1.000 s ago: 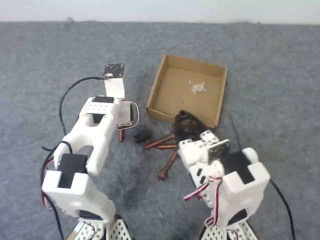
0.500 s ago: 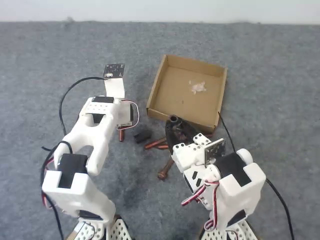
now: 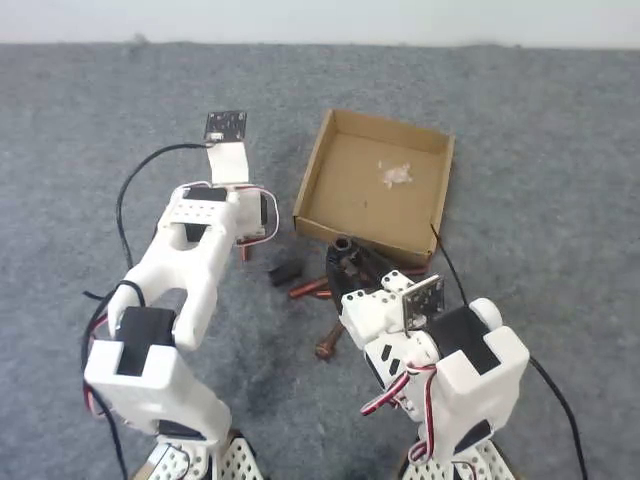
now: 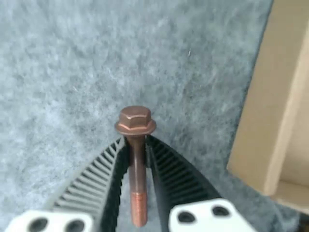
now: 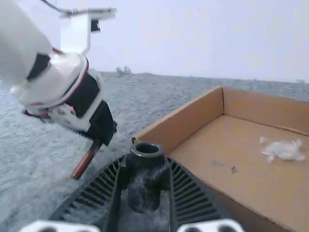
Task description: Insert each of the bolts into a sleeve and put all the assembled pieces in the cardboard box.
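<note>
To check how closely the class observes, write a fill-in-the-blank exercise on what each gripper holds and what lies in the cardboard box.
1. The left gripper is shut on a copper-coloured ____.
2. The right gripper is shut on a black ____.
3. In the cardboard box lies a small ____ scrap.
Missing words: bolt; sleeve; white.

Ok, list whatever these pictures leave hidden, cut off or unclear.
- High view: the loose bolts lie partly under the right arm, so their count is unsure.
- High view: the held bolt is mostly hidden by the left arm.
- Left wrist view: the cardboard box is cut by the edge.
- High view: the white scrap in the box is too small to identify.
</note>
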You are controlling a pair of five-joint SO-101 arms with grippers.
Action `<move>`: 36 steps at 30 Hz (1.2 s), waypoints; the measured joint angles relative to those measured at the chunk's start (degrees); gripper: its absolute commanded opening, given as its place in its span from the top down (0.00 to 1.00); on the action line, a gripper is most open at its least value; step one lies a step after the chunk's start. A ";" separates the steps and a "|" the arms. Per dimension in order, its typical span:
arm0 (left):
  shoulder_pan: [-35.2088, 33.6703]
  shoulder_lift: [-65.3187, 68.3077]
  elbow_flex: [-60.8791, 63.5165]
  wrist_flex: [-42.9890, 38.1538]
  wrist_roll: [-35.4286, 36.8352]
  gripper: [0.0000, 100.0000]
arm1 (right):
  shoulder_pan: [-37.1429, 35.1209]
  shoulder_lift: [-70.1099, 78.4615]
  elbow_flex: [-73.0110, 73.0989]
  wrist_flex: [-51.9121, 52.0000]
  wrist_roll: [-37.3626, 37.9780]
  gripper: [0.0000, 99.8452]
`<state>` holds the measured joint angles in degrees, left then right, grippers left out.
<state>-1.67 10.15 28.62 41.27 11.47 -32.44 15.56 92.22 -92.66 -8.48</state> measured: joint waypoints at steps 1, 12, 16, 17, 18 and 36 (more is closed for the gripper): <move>0.00 -0.53 -0.26 0.00 0.00 0.99 | 0.00 0.00 0.00 0.18 0.35 0.99; 0.79 -8.97 -0.26 0.00 0.00 0.99 | 0.00 0.00 0.00 0.18 1.32 0.99; 0.70 -9.05 -0.26 -3.34 0.00 0.99 | 0.00 0.00 0.00 2.90 1.32 0.99; 0.97 -9.05 -0.26 -4.22 0.00 0.99 | 0.00 0.00 0.00 3.34 1.32 0.99; 1.41 -9.05 -0.26 -5.27 0.00 0.99 | 0.00 0.00 0.00 3.43 1.32 0.99; 7.30 -25.32 27.87 -37.71 0.00 0.99 | 0.00 0.00 0.00 3.87 1.32 0.99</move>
<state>5.63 -15.16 56.48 3.56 11.47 -32.44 15.56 92.22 -88.79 -7.16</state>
